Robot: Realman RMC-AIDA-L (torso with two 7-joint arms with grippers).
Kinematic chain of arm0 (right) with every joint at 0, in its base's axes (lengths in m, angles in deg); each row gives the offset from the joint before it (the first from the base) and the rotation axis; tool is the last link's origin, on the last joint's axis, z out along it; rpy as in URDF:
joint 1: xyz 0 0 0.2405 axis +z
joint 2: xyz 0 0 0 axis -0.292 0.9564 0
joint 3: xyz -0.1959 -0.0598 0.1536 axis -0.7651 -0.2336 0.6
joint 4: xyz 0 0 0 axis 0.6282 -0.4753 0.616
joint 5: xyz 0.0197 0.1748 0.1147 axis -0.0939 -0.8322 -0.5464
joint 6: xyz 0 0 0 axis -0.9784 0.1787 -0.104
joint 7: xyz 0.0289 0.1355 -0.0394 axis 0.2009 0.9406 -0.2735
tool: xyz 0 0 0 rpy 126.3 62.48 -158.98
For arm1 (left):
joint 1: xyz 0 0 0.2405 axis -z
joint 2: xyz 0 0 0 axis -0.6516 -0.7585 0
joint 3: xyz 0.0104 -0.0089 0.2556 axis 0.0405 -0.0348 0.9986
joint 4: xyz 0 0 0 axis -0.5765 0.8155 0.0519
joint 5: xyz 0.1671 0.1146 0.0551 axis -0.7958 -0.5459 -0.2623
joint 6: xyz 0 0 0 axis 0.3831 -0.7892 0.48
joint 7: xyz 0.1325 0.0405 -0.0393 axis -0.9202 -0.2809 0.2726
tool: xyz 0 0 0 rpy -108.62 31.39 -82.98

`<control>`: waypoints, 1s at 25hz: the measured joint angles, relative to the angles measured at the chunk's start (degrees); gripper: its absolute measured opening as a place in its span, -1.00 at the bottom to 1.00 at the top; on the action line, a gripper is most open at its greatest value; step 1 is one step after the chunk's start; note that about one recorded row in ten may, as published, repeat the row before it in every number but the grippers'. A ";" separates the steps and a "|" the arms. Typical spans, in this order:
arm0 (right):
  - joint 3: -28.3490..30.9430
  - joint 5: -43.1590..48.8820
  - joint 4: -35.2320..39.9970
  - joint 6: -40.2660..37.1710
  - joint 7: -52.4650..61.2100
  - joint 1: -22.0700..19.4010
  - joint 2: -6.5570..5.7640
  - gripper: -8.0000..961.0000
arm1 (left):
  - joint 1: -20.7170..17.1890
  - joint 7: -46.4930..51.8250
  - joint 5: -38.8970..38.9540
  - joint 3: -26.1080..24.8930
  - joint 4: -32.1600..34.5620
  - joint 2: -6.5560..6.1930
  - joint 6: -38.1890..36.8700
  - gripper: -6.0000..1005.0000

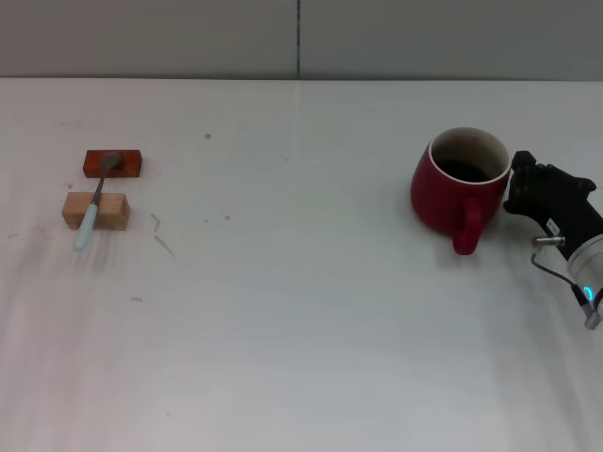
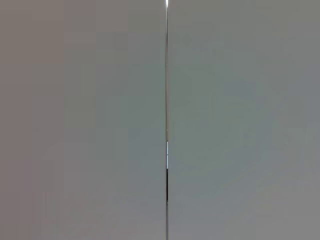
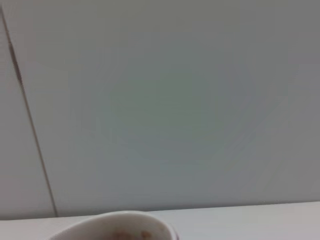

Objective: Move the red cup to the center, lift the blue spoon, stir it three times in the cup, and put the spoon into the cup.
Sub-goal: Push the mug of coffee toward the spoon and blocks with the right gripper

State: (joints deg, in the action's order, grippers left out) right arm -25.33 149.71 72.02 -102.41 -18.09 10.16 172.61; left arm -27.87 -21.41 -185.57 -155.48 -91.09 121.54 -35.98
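The red cup (image 1: 459, 187) stands upright on the right side of the white table, with its loop handle turned toward the front. Its pale rim shows at the edge of the right wrist view (image 3: 116, 223). My right gripper (image 1: 520, 185) is right beside the cup's right wall, low over the table. The blue spoon (image 1: 95, 205) lies at the far left. Its grey bowl rests on a red-orange block (image 1: 113, 164) and its pale blue handle lies across a tan wooden block (image 1: 95, 211). My left gripper is out of view.
The white tabletop (image 1: 301, 282) stretches between the spoon and the cup, with a few small marks on it. A grey wall with a vertical seam (image 2: 166, 120) stands behind the table.
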 joint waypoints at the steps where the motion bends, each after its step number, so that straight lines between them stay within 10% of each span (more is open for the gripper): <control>1: -0.17 0.00 -0.21 0.02 0.00 0.05 -0.03 -0.95 | 0.00 0.00 0.00 0.00 -0.01 0.00 -0.01 0.72; 25: -3.23 4.35 -5.99 4.98 0.01 4.45 0.06 -0.92 | 0.21 0.00 0.00 0.00 -0.08 0.00 -0.16 0.72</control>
State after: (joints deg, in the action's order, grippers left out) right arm -28.56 154.05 66.03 -97.43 -18.08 14.61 172.67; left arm -27.66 -21.41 -185.57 -155.48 -91.17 121.54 -36.14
